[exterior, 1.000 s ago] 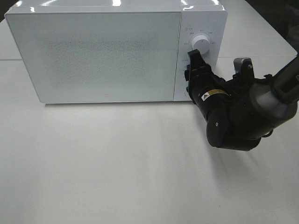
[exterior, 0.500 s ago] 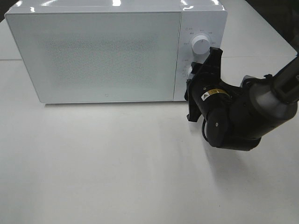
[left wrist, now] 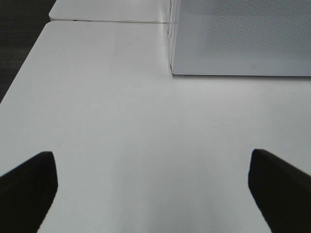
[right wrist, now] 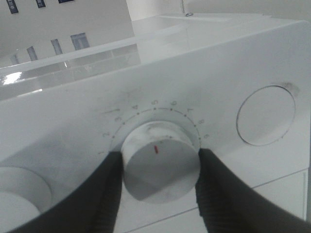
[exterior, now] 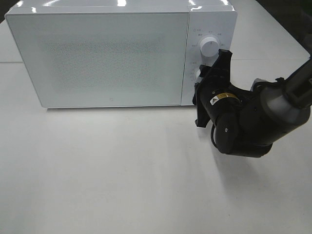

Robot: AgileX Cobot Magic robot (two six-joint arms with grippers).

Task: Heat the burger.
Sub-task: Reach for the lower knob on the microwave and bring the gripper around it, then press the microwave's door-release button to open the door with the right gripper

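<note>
Gripping the lower dial (right wrist: 156, 175) of the microwave (exterior: 112, 53) with the right gripper (right wrist: 158, 164).

Its two dark fingers (right wrist: 108, 194) press against opposite sides of the white dial, whose small red mark points up at the numbered scale. The microwave stands on the white table (exterior: 122, 170) with its door (exterior: 102, 58) shut. The speckled panel hides the inside, so I cannot tell where the burger is. The left gripper (left wrist: 153, 179) hangs over the table near the microwave's front corner, jaws spread wide, holding nothing.
</note>
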